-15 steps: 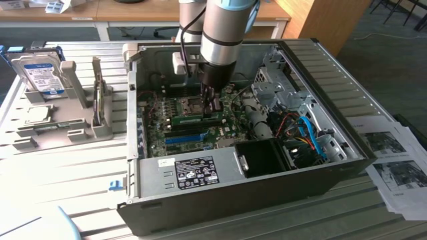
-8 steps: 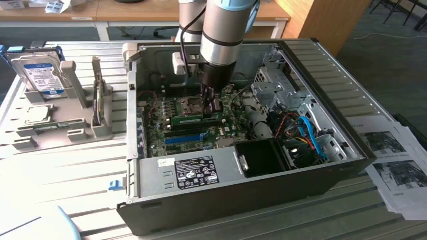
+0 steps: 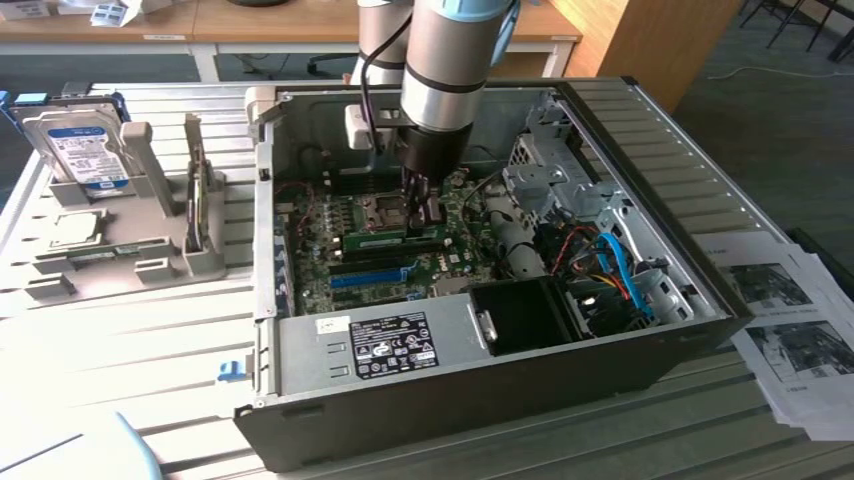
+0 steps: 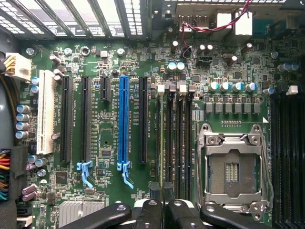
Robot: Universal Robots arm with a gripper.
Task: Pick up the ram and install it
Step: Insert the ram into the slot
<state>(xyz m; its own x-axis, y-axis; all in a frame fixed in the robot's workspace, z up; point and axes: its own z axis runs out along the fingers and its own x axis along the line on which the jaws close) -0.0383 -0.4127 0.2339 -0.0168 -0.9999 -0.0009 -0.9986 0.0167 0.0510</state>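
The ram point(image 3: 394, 240) is a thin green stick standing on edge over the memory slots of the motherboard point(image 3: 320, 285), inside the open computer case point(image 3: 667, 180). My gripper point(image 3: 429, 222) reaches straight down into the case and is shut on the end of the ram towards the exterior view's right. In the wrist view the black fingers point(image 4: 147, 212) are pressed close together, and the ram point(image 4: 164, 143) runs away from them edge-on along the dark memory slots point(image 4: 178, 143), next to the CPU socket point(image 4: 232, 169). Whether the stick is fully seated in a slot I cannot tell.
A long blue slot point(image 3: 371, 277) lies just in front of the ram. A black shroud point(image 3: 527, 315) and cables fill the case towards the exterior view's right. A silver hard drive point(image 3: 80, 150) stands in a grey holder point(image 3: 127, 255) outside the case; printed papers point(image 3: 787, 320) lie opposite.
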